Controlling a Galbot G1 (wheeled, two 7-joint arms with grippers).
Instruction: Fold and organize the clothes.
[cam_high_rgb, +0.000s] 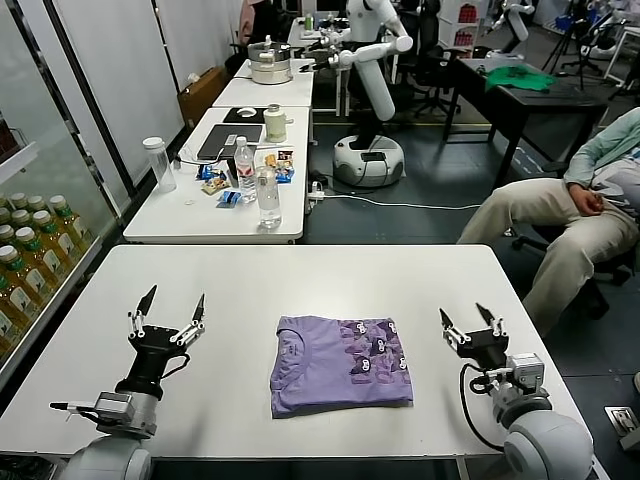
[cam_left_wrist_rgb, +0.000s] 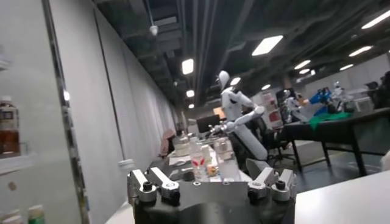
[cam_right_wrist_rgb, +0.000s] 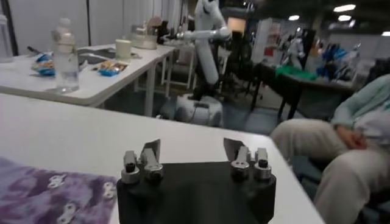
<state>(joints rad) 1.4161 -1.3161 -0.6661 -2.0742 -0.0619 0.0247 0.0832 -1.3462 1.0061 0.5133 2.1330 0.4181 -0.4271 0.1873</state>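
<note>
The lavender-purple T-shirt (cam_high_rgb: 341, 362) lies folded into a neat rectangle in the middle of the white table (cam_high_rgb: 300, 275), its dark-and-white printed figures facing up. A corner of it shows in the right wrist view (cam_right_wrist_rgb: 49, 195). My left gripper (cam_high_rgb: 172, 302) is open and empty, raised above the table to the shirt's left, fingers pointing forward. My right gripper (cam_high_rgb: 468, 316) is open and empty, raised to the shirt's right. Neither touches the shirt.
A second white table (cam_high_rgb: 215, 215) behind holds bottles, a laptop and snack packets. Shelves of bottled drinks (cam_high_rgb: 30, 240) stand at the left. A seated person (cam_high_rgb: 570, 200) is at the right. Another robot (cam_high_rgb: 370, 90) stands farther back.
</note>
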